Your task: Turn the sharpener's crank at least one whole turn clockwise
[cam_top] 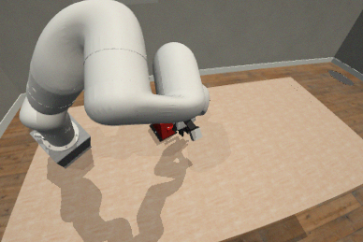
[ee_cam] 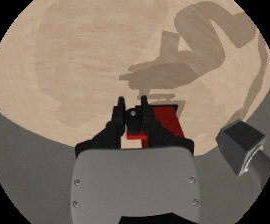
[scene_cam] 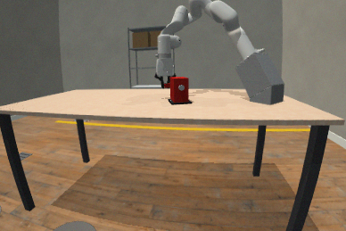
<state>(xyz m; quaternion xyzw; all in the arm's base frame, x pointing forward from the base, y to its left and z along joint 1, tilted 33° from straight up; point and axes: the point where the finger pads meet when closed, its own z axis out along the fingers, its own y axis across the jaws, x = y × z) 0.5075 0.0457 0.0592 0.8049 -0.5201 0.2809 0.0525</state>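
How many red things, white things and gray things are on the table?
Red: 1, the pencil sharpener.
White: 1, the robot arm.
Gray: 2, the arm's base block and the gripper, shut on the crank knob.
Total: 4.

White tubular arm [cam_top: 108, 77], grey base [cam_top: 70, 149], black tool [ee_cam: 134, 125].

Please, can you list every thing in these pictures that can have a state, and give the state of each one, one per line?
Gripper: shut on the crank knob, low beside the sharpener.
Crank knob: held between the fingers, mostly hidden; its position on the circle cannot be told.
Pencil sharpener: upright on its base on the table.
Arm: bent over, wrist low at the sharpener.
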